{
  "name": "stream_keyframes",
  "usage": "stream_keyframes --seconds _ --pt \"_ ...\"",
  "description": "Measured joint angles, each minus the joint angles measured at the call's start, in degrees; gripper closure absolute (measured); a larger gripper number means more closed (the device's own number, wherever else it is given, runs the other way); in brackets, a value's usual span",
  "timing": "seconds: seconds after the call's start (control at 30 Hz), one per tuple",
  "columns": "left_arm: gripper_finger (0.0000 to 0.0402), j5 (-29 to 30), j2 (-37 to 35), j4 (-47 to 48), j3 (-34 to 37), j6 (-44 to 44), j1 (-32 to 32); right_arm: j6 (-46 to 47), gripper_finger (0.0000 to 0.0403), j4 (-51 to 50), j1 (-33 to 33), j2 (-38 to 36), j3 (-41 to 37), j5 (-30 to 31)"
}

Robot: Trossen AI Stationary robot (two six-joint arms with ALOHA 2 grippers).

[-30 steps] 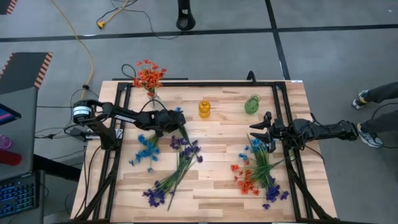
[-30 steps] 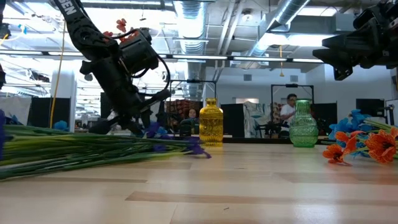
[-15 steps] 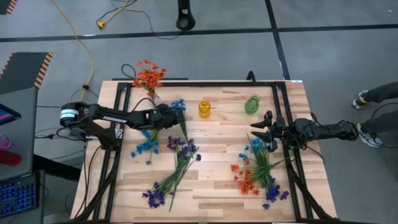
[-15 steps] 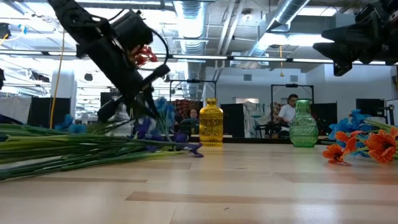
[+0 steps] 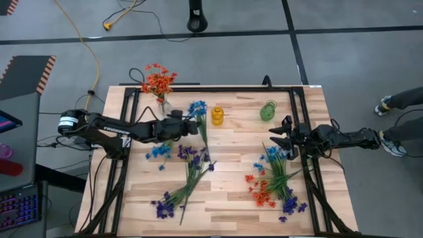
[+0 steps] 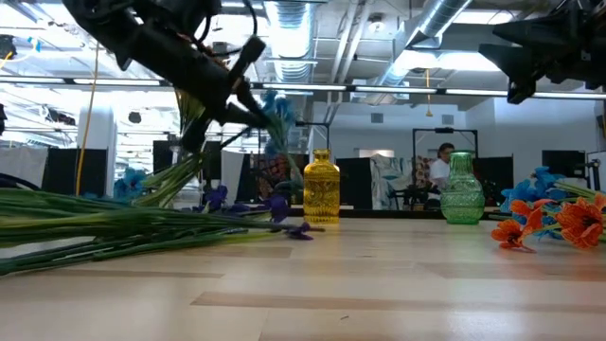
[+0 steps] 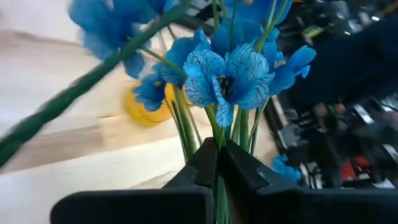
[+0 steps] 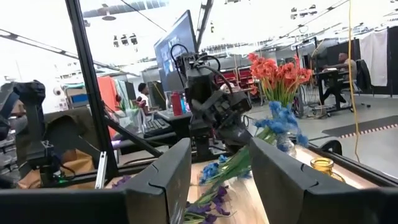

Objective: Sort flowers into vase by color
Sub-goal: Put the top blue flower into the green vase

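Left gripper (image 5: pixel 188 123) clamped tight on the green stems of a blue flower sprig (image 5: pixel 197 108), held above the tabletop (image 5: pixel 231 198) just beside the yellow vase (image 5: pixel 217 116), on its left-arm side; blue blossoms raised near that vase's neck, stems trailing back down toward the loose flowers. In the left wrist view, dark fingers (image 7: pixel 202 165) pressed together around the stems, blossoms (image 7: pixel 227 74) fanned out just past them, yellow vase (image 7: pixel 144 106) blurred beyond. Green vase (image 5: pixel 268 110) further along from the yellow vase, toward the right arm. Clear vase (image 5: pixel 162 104) with orange-red flowers (image 5: pixel 157 79) on the other side of the yellow vase, at the table's far edge. Purple sprigs (image 5: pixel 185 182) and a few blue blossoms (image 5: pixel 157 152) lying flat nearer than the yellow vase. Mixed pile (image 5: pixel 277 182) of orange, blue and purple sprigs lying nearer than the green vase. Right gripper (image 5: pixel 281 136) hovering above that pile, fingers (image 8: pixel 165 174) apart, holding nothing.
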State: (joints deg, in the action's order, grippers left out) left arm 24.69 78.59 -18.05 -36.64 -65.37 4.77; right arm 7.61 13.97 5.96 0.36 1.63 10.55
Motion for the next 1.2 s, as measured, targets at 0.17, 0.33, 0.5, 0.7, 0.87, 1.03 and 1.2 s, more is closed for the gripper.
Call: stream_keyframes --seconds 0.17,0.33,0.5,0.7,0.87,1.03,1.2 --pt "0.0401 0.2 0.0 -6.4 0.0 7.2 -1.7 0.5 0.0212 2.4 0.0 0.8 0.0 0.0" --pt "0.0401 1.3 0.0 -13.1 0.0 14.5 -2.7 0.5 0.0210 5.8 0.0 4.5 0.0 0.0" --pt "0.0401 1.3 0.0 -17.4 0.0 18.1 -3.3 0.5 0.0195 10.9 0.0 9.9 0.0 0.0" --pt "0.0401 1.3 0.0 -19.5 0.0 21.8 -4.3 0.5 0.0152 19.7 0.0 15.3 0.0 0.0" --pt "0.0401 1.2 0.1 -23.0 0.0 26.9 -5.2 0.7 0.0118 21.9 -1.0 19.9 0.8 0.0" --pt "0.0401 1.1 0.2 -25.8 -0.1 35.0 -5.9 1.1 0.0111 21.8 -3.2 27.0 5.7 0.0" --pt "0.0401 0.3 0.2 -26.7 -0.1 40.5 -6.0 1.0 0.0111 17.5 -5.4 35.5 12.4 -0.4"
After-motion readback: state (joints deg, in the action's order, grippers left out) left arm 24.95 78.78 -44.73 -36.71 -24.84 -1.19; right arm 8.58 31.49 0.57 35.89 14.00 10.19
